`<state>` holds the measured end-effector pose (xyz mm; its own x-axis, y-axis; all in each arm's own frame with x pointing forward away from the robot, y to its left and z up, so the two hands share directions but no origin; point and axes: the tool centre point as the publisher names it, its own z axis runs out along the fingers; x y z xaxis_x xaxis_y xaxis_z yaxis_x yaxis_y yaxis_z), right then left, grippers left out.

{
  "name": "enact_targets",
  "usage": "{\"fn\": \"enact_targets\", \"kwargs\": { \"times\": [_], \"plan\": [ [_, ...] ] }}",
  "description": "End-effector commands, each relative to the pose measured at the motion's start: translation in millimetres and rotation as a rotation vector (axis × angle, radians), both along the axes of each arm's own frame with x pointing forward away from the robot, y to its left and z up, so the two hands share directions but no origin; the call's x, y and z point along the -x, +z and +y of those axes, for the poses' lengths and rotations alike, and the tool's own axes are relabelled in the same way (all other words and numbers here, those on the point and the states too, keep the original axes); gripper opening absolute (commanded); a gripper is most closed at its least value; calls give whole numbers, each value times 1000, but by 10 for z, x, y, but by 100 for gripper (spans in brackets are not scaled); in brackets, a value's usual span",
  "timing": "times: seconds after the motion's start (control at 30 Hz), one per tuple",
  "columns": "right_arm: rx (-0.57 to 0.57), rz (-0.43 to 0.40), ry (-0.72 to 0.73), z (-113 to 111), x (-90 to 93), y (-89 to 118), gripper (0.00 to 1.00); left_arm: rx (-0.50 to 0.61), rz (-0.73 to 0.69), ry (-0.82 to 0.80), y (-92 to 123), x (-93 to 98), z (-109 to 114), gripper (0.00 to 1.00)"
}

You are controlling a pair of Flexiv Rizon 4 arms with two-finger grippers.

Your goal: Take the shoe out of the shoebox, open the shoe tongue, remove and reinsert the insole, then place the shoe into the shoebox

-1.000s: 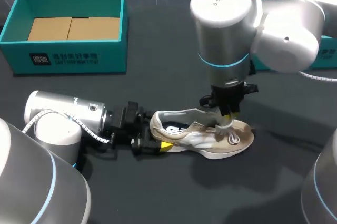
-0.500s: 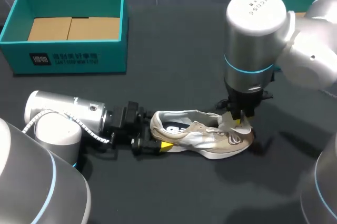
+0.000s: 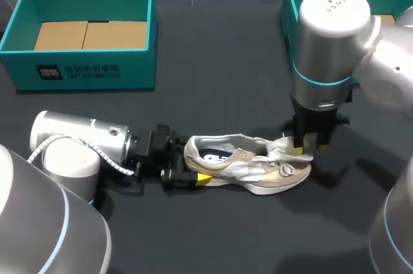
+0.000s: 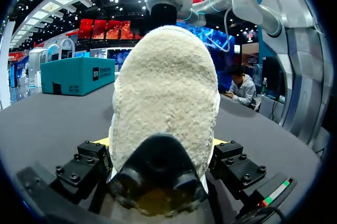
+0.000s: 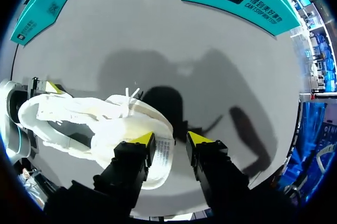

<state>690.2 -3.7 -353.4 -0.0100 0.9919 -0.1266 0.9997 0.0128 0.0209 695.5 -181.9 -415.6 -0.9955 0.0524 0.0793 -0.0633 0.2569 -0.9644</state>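
Off-white shoe (image 3: 245, 164) lies on its sole on the dark table (image 3: 219, 93), outside both boxes, heel toward your left arm and toe toward your right. Left gripper (image 3: 186, 166) comes in low along the table and is clamped on the heel; in its wrist view the fuzzy heel counter fills the space between the fingers, with contact on both sides. The tongue (image 3: 284, 147) is drawn forward over the laces (image 3: 284, 169) toward the toe. Right gripper (image 3: 308, 148) hangs straight down over the toe end and is opening, letting go of the tongue's tip; in the right wrist view you see mostly table between the two yellow tips, which stand well apart. The left teal shoebox (image 3: 84, 68) sits well apart at the far left of the table, with cardboard inserts (image 3: 90, 34) on its floor. The right teal shoebox (image 3: 290, 3) sits at the far right, partly hidden behind the right arm.
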Motion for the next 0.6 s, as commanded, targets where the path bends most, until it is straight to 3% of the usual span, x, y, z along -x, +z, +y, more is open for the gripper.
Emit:
{"fn": "enact_targets", "kwargs": {
  "times": [0.03,0.17,0.27,0.6],
  "plan": [
    [75,21,-23,67,-43,-66,40,-2,-1,2,-40,2,-16,0],
    [71,18,-45,39,-14,-118,40,-2,-1,2,-40,2,-16,0],
    [85,6,-52,22,15,-41,39,-2,-1,2,-40,2,-16,0],
    [208,-29,-39,24,-2,589,40,-2,-1,2,-40,2,-16,0]
  ]
}}
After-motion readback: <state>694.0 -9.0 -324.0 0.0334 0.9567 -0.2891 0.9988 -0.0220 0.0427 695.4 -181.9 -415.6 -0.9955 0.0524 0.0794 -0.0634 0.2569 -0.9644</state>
